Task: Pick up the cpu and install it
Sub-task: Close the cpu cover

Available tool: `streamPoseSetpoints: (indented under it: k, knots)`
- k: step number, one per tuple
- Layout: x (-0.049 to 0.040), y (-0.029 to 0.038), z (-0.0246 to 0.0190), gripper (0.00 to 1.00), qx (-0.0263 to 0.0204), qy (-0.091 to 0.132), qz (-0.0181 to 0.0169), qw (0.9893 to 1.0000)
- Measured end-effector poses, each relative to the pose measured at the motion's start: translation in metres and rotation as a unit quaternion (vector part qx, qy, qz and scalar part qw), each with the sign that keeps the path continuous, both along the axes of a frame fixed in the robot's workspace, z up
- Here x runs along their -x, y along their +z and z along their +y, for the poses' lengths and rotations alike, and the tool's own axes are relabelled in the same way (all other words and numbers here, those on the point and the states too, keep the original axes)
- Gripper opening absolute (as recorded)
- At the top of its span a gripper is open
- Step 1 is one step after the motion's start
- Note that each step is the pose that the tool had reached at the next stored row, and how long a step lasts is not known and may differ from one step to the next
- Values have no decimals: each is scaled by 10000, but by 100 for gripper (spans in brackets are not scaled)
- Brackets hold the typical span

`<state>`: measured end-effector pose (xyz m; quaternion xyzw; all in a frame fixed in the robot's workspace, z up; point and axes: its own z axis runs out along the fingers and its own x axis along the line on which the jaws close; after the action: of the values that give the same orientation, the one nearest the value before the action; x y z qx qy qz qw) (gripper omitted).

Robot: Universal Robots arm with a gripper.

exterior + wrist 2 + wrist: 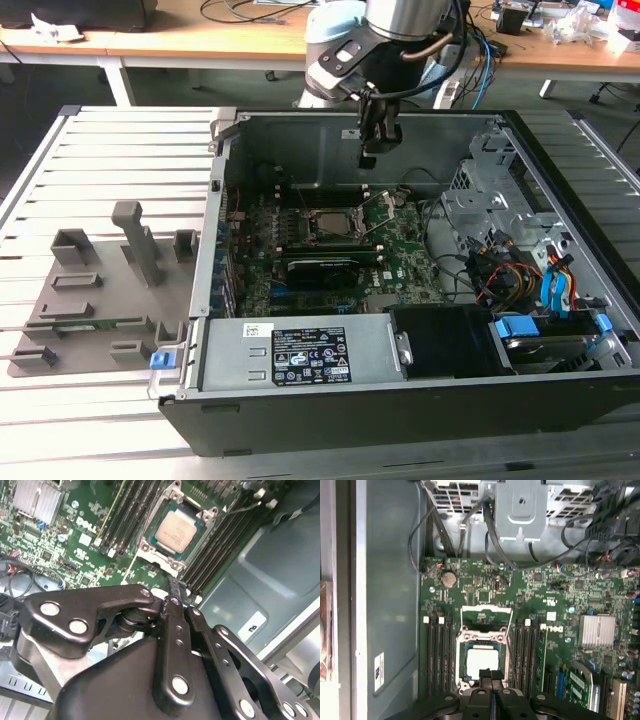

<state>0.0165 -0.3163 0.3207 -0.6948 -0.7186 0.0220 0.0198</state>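
Hanging high inside the open black computer case [400, 420], the black metal end effector [368, 158] is pointing down at the green board [400, 250]. Its two fingers are pressing tight together with no gap, and they are carrying nothing that I can see. The small flat square cpu with a pale silver top [331, 222] is lying flat in the dark square socket with a metal frame [461, 652], well below the end effector. In the exterior view the cpu is sitting lower than the finger tips and a little toward the exterior view's left. The cpu is square, so it is not showing any long side to line up with. The thin metal flap [486, 610] of the socket is standing open, so the silver top is showing bare. In the first wrist view the finger tips are covering one edge of the cpu. I cannot tell if the cpu is sitting all the way down in the socket. What lies under it is hidden. The rows of long dark slots [526, 650] are running along both sides of the socket.
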Motion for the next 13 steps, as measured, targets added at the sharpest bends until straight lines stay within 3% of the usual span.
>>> streamPoseSetpoints:
  k: [6,13]
  knots:
    - [-306,-5,0,11,7,0,3,10000]
    - [-501,-10,2,11,6,0,5,10000]
